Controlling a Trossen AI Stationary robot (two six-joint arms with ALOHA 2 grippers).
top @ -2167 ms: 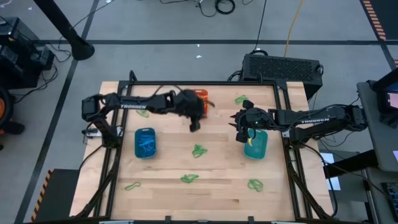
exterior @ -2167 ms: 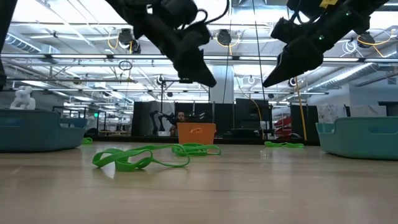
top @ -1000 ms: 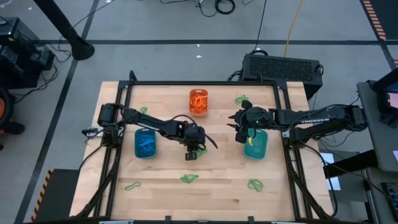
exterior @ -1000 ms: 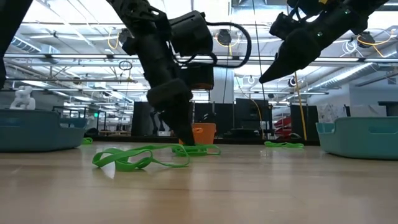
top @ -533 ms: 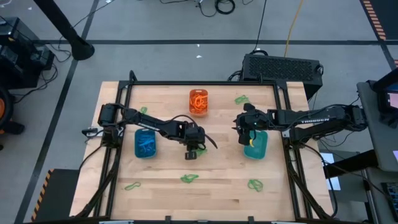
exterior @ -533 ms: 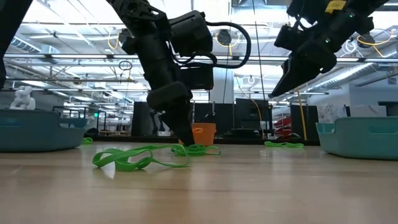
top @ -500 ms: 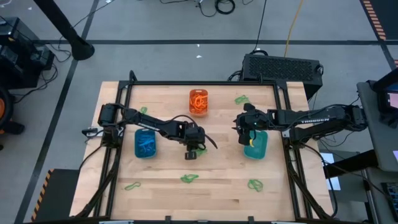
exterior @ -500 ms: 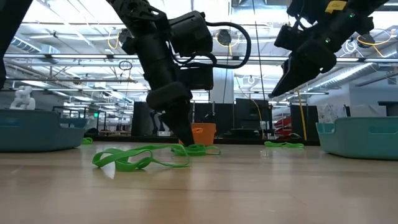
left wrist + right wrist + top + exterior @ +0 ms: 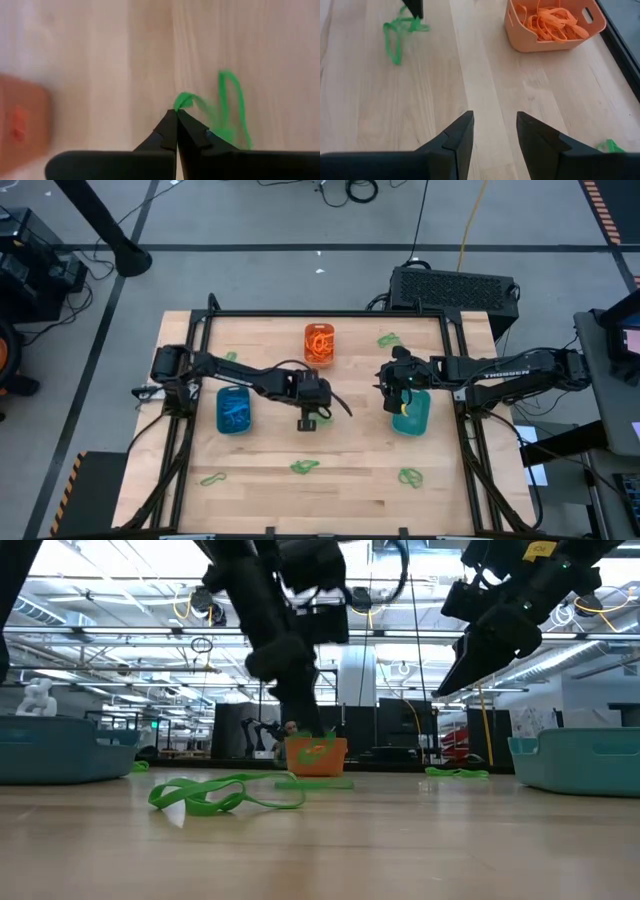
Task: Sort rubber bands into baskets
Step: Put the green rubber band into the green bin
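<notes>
My left gripper (image 9: 308,421) hangs over the table's middle, shut on a green rubber band (image 9: 227,107); the right wrist view shows the same band (image 9: 395,37) trailing below the fingers. My right gripper (image 9: 495,130) waits part open over bare wood just left of the teal basket (image 9: 411,415), with nothing between its fingers. The orange basket (image 9: 319,343), holding orange bands, stands at the far middle. The blue basket (image 9: 233,410), holding blue bands, stands at the left. More green rubber bands lie loose on the wood, one at the near middle (image 9: 305,467). My left gripper pinches a small bend of the green band (image 9: 184,101) between its two fingertips (image 9: 170,127), coming from above and slanting down. The rest of the band hangs slack below the fingers (image 9: 318,752). Its lowest loop (image 9: 315,783) reaches table level; I cannot tell whether it is clear.
Other loose green bands lie at the near right (image 9: 410,476), near left (image 9: 212,478), far right (image 9: 388,340) and far left (image 9: 230,358). A black frame (image 9: 330,314) rims the table. Bare wood lies between the baskets.
My left gripper has taken hold of the green band at the table's middle and risen, drawing the band's upper part off the wood while its lower loop trails. My right gripper has tipped a little further downward beside the teal basket.
</notes>
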